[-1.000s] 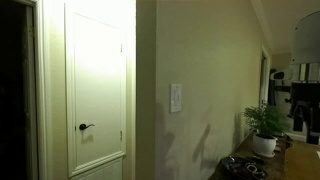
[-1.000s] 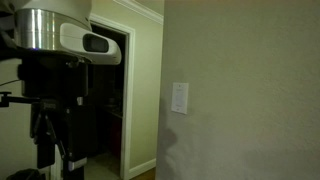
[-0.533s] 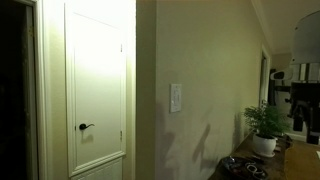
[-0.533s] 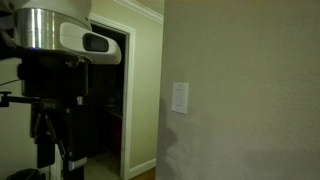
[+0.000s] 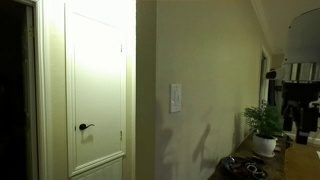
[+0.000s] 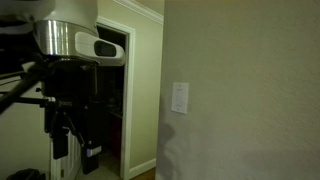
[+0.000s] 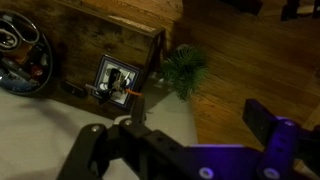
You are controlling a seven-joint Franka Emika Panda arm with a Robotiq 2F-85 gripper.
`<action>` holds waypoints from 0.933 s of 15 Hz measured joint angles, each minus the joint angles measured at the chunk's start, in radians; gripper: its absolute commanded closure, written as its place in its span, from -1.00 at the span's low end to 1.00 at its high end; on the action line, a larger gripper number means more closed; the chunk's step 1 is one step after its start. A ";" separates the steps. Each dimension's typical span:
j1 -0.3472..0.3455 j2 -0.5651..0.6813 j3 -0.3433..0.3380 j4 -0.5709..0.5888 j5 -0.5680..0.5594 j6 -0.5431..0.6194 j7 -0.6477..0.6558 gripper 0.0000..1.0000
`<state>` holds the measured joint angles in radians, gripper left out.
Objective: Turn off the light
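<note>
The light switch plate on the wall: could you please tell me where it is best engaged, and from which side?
The switch plate lies flat against the wall, offering nothing to grasp. Probably best to come head-on, perpendicular to the wall, and press near its centre; the toggle itself is too small to make out.

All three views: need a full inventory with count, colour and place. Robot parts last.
switch plate: 1, white, on the wall just past the corner
door: 1, cream, panelled, shut, beside that corner
door handle: 1, black lever, on the door
doorways: 2, dark inside, white trim, in the exterior views
potted plant: 1, green in a white pot, on the wooden cabinet
cabinet: 1, dark brown wood, wrist view
small tray: 1, dark, on the cabinet
arm: 1, silver and black
gripper: 1, black, open, nothing held
</note>
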<state>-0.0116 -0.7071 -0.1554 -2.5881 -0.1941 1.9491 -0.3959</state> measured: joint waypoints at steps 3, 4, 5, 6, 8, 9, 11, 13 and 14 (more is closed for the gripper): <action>0.015 0.076 0.024 0.039 0.041 0.067 0.045 -1.00; 0.016 0.108 0.034 0.057 0.060 0.087 0.069 -1.00; 0.018 0.140 0.046 0.077 0.082 0.105 0.096 -1.00; 0.020 0.172 0.057 0.097 0.104 0.122 0.122 -1.00; 0.025 0.232 0.082 0.140 0.146 0.152 0.178 -1.00; 0.025 0.260 0.096 0.162 0.163 0.170 0.206 -1.00; 0.026 0.308 0.124 0.203 0.177 0.208 0.262 -1.00; 0.026 0.349 0.147 0.243 0.179 0.243 0.312 -1.00; 0.026 0.367 0.156 0.262 0.178 0.255 0.326 -1.00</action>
<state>0.0140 -0.3402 0.0001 -2.3260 -0.0157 2.2042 -0.0701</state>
